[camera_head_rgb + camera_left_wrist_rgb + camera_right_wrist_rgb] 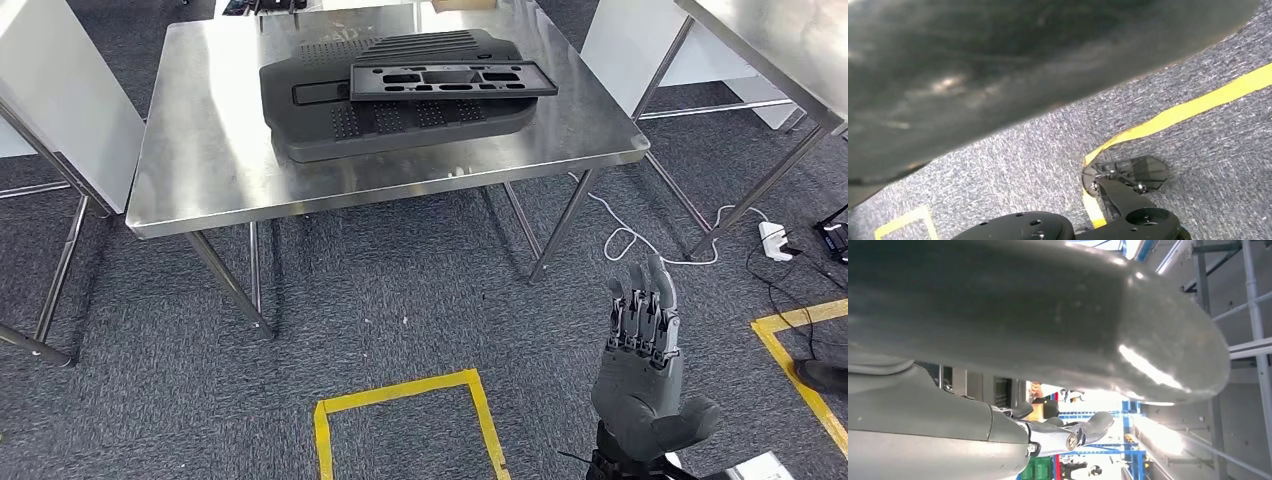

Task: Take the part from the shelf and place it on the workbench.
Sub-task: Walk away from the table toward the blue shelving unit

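Already on the workbench [200, 150], the part [400, 90]; right hand [640, 370] empty (fingers spread).

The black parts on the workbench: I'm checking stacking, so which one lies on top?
The flat slotted frame lies on top, across the larger perforated panel beneath it.

A shiny silver steel workbench [200, 170] carries a black perforated plastic part [400, 90]. The carpet floor [400, 290] is speckled dark grey, marked with yellow tape lines [400, 392]. The right hand [645, 375] is grey.
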`<state>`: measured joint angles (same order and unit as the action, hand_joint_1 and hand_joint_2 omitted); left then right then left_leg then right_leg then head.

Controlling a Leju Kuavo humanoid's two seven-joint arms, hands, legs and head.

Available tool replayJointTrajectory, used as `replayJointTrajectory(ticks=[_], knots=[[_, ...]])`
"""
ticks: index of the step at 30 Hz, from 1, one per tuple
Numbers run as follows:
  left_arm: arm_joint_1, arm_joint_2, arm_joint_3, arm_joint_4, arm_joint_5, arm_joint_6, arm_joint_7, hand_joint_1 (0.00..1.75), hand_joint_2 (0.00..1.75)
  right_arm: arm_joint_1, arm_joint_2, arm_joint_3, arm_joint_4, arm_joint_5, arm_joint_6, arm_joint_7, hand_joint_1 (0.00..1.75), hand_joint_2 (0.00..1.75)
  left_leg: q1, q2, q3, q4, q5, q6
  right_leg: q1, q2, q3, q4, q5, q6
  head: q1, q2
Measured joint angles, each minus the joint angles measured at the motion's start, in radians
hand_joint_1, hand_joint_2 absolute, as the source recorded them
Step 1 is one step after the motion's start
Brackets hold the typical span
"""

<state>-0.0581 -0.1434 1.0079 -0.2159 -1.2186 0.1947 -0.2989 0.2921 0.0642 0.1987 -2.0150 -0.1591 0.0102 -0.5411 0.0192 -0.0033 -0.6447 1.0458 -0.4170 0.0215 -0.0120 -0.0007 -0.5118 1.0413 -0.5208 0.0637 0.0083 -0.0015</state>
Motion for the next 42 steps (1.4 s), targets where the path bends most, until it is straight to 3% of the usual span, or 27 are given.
replayJointTrajectory(ticks=[2, 4, 5, 7, 9, 10, 11, 12, 14, 16, 20, 22, 23, 25, 26, 27, 28, 30, 32, 34, 36, 38, 40, 41, 42], knots=[[0.000, 0.000, 0.000, 0.000, 0.000, 0.000, 0.000, 0.00, 0.00, 0.002, 0.000, -0.001, 0.001, 0.000, -0.001, 0.000, 0.00, 0.00, 0.000, 0.000, -0.002, -0.004, 0.013, -0.014, 0.007, 0.002, 0.022, -0.049, 0.005, -0.011, -0.001, 0.000], [0.000, 0.000, 0.000, 0.000, 0.000, 0.001, 0.000, 0.00, 0.00, 0.004, -0.001, -0.003, 0.003, 0.000, -0.001, 0.001, 0.00, 0.00, 0.002, 0.000, -0.003, -0.010, 0.023, -0.029, 0.005, 0.003, 0.010, -0.053, 0.017, -0.025, -0.001, 0.000], [0.001, 0.000, 0.001, 0.000, 0.000, 0.001, 0.000, 0.00, 0.00, 0.004, -0.001, -0.004, 0.003, 0.000, -0.001, 0.002, 0.00, 0.00, 0.003, 0.000, -0.007, -0.003, 0.012, -0.034, 0.001, 0.002, 0.008, -0.056, 0.025, -0.035, -0.002, 0.000], [0.002, 0.001, 0.001, 0.000, 0.000, 0.001, 0.000, 0.00, 0.00, 0.004, 0.000, -0.004, 0.005, 0.000, -0.003, 0.009, 0.00, 0.00, 0.004, 0.000, -0.031, 0.065, -0.058, -0.039, -0.006, 0.000, 0.003, -0.061, 0.041, -0.054, -0.005, 0.000], [0.002, 0.001, 0.001, 0.000, 0.000, 0.003, 0.000, 0.00, 0.00, 0.005, 0.000, -0.005, 0.011, -0.002, -0.009, 0.019, 0.00, 0.00, 0.004, 0.000, -0.064, 0.192, -0.145, -0.044, -0.002, -0.002, -0.010, -0.059, 0.054, -0.063, -0.007, 0.000], [0.002, 0.001, 0.001, 0.000, 0.000, 0.003, 0.000, 0.00, 0.00, 0.006, 0.000, -0.007, 0.016, -0.003, -0.015, 0.026, 0.00, 0.00, 0.004, -0.001, -0.071, 0.240, -0.166, -0.046, -0.001, -0.003, -0.017, -0.057, 0.059, -0.064, -0.007, 0.000], [0.002, 0.001, 0.001, 0.000, 0.000, 0.004, 0.000, 0.00, 0.00, 0.007, 0.000, -0.010, 0.022, -0.006, -0.024, 0.034, 0.00, 0.00, 0.004, 0.000, -0.062, 0.255, -0.166, -0.048, 0.001, -0.003, -0.024, -0.055, 0.063, -0.062, -0.007, 0.000], [0.002, 0.001, 0.001, 0.000, -0.001, 0.005, 0.000, 0.00, 0.00, 0.008, 0.001, -0.016, 0.030, -0.008, -0.035, 0.046, 0.00, 0.00, 0.004, 0.000, -0.032, 0.230, -0.150, -0.049, 0.001, -0.003, -0.030, -0.052, 0.065, -0.060, -0.007, 0.000], [0.002, 0.002, 0.001, 0.000, -0.003, 0.006, 0.001, 0.00, 0.00, 0.010, 0.004, -0.037, 0.057, -0.011, -0.061, 0.080, 0.00, 0.00, 0.005, 0.000, 0.065, 0.097, -0.110, -0.047, 0.001, -0.003, -0.040, -0.043, 0.069, -0.054, -0.007, 0.000], [0.002, 0.002, 0.001, 0.000, -0.006, 0.006, 0.001, 0.00, 0.00, 0.009, 0.008, -0.065, 0.103, -0.007, -0.078, 0.120, 0.00, 0.00, 0.001, -0.003, 0.123, 0.003, -0.093, -0.039, 0.005, -0.003, -0.048, -0.033, 0.073, -0.047, -0.006, 0.000], [0.002, 0.001, 0.002, 0.000, -0.017, 0.010, 0.001, 0.00, 0.00, 0.002, 0.021, -0.144, 0.293, 0.027, -0.071, 0.188, 0.00, 0.00, -0.003, -0.004, 0.109, -0.017, -0.076, -0.010, 0.006, -0.002, -0.066, -0.025, 0.078, -0.022, -0.006, 0.000], [0.002, 0.000, 0.002, 0.000, -0.023, 0.011, 0.001, 0.00, 0.00, -0.017, 0.026, -0.194, 0.440, 0.072, -0.068, 0.180, 0.00, 0.00, 0.001, -0.002, 0.093, -0.023, -0.058, 0.009, 0.003, -0.001, -0.098, 0.035, 0.033, -0.024, -0.003, 0.000], [0.002, 0.000, 0.001, 0.000, -0.029, 0.012, 0.001, 0.00, 0.00, -0.035, 0.028, -0.221, 0.534, 0.108, -0.073, 0.165, 0.00, 0.00, 0.000, -0.001, 0.081, -0.024, -0.051, 0.013, 0.002, 0.000, -0.123, 0.094, -0.002, -0.026, -0.001, 0.000], [0.002, 0.000, 0.001, 0.000, -0.039, 0.012, 0.003, 0.00, 0.00, -0.086, 0.029, -0.269, 0.753, 0.190, -0.092, 0.123, 0.00, 0.00, -0.001, 0.000, 0.057, -0.023, -0.034, 0.015, -0.003, 0.000, -0.164, 0.212, -0.055, -0.023, 0.000, 0.000], [0.003, 0.000, 0.001, 0.000, -0.043, 0.012, 0.004, 0.00, 0.00, -0.114, 0.028, -0.292, 0.876, 0.231, -0.111, 0.099, 0.00, 0.00, -0.001, 0.001, 0.046, -0.023, -0.026, 0.014, -0.005, 0.000, -0.165, 0.236, -0.059, -0.016, 0.000, 0.000], [0.003, 0.000, 0.001, 0.000, -0.046, 0.012, 0.004, 0.00, 0.00, -0.141, 0.026, -0.309, 0.989, 0.269, -0.137, 0.082, 0.00, 0.00, 0.000, 0.001, 0.036, -0.023, -0.018, 0.012, -0.008, 0.000, -0.145, 0.218, -0.047, -0.006, 0.000, 0.000], [0.002, 0.000, 0.001, 0.000, -0.048, 0.013, 0.004, 0.00, 0.00, -0.166, 0.025, -0.323, 1.102, 0.308, -0.169, 0.074, 0.00, 0.00, 0.001, 0.001, 0.028, -0.023, -0.011, 0.009, -0.010, 0.000, -0.105, 0.164, -0.026, 0.004, 0.000, 0.000], [0.002, 0.001, 0.001, 0.000, -0.051, 0.014, 0.004, 0.00, 0.00, -0.211, 0.023, -0.337, 1.284, 0.361, -0.224, 0.082, 0.00, 0.00, 0.001, 0.000, 0.016, -0.022, 0.003, -0.002, -0.010, 0.001, -0.005, 0.015, 0.002, 0.011, 0.001, 0.000], [0.001, 0.002, 0.001, 0.000, -0.052, 0.016, 0.004, 0.00, 0.00, -0.237, 0.024, -0.341, 1.406, 0.382, -0.251, 0.091, 0.00, 0.00, -0.002, -0.001, 0.011, -0.024, 0.016, -0.016, -0.005, 0.005, 0.038, -0.061, 0.006, 0.000, -0.001, 0.000], [0.001, 0.003, 0.001, 0.000, -0.052, 0.017, 0.004, 0.00, 0.00, -0.250, 0.025, -0.345, 1.488, 0.394, -0.264, 0.100, 0.00, 0.00, -0.001, -0.001, 0.011, -0.027, 0.028, -0.031, -0.003, 0.007, 0.027, -0.064, 0.012, -0.015, -0.004, 0.000], [0.002, 0.005, 0.001, 0.001, -0.053, 0.018, 0.004, 0.00, 0.00, -0.268, 0.027, -0.345, 1.571, 0.428, -0.291, 0.151, 0.00, 0.00, 0.003, 0.000, 0.001, -0.004, 0.001, -0.040, -0.008, 0.005, 0.018, -0.066, 0.025, -0.034, -0.006, 0.000], [0.002, 0.007, 0.001, 0.001, -0.057, 0.017, 0.004, 0.00, 0.00, -0.279, 0.029, -0.338, 1.645, 0.476, -0.310, 0.251, 0.00, 0.00, 0.005, 0.000, -0.029, 0.093, -0.087, -0.044, -0.009, 0.001, 0.007, -0.067, 0.038, -0.052, -0.008, 0.000], [0.002, 0.007, 0.000, 0.001, -0.065, 0.015, 0.005, 0.00, 0.00, -0.280, 0.031, -0.327, 1.698, 0.507, -0.293, 0.348, 0.00, 0.00, 0.004, 0.000, -0.059, 0.221, -0.162, -0.047, -0.003, -0.003, -0.005, -0.064, 0.049, -0.059, -0.010, 0.000], [0.002, 0.007, 0.000, 0.001, -0.068, 0.014, 0.006, 0.00, 0.00, -0.280, 0.033, -0.321, 1.720, 0.516, -0.280, 0.381, 0.00, 0.00, 0.004, 0.000, -0.057, 0.252, -0.172, -0.048, 0.000, -0.004, -0.011, -0.061, 0.054, -0.060, -0.010, 0.000], [0.002, 0.008, 0.000, 0.001, -0.070, 0.014, 0.006, 0.00, 0.00, -0.280, 0.034, -0.316, 1.737, 0.522, -0.271, 0.399, 0.00, 0.00, 0.004, 0.000, -0.036, 0.245, -0.163, -0.048, 0.001, -0.004, -0.018, -0.057, 0.058, -0.059, -0.010, 0.000]])
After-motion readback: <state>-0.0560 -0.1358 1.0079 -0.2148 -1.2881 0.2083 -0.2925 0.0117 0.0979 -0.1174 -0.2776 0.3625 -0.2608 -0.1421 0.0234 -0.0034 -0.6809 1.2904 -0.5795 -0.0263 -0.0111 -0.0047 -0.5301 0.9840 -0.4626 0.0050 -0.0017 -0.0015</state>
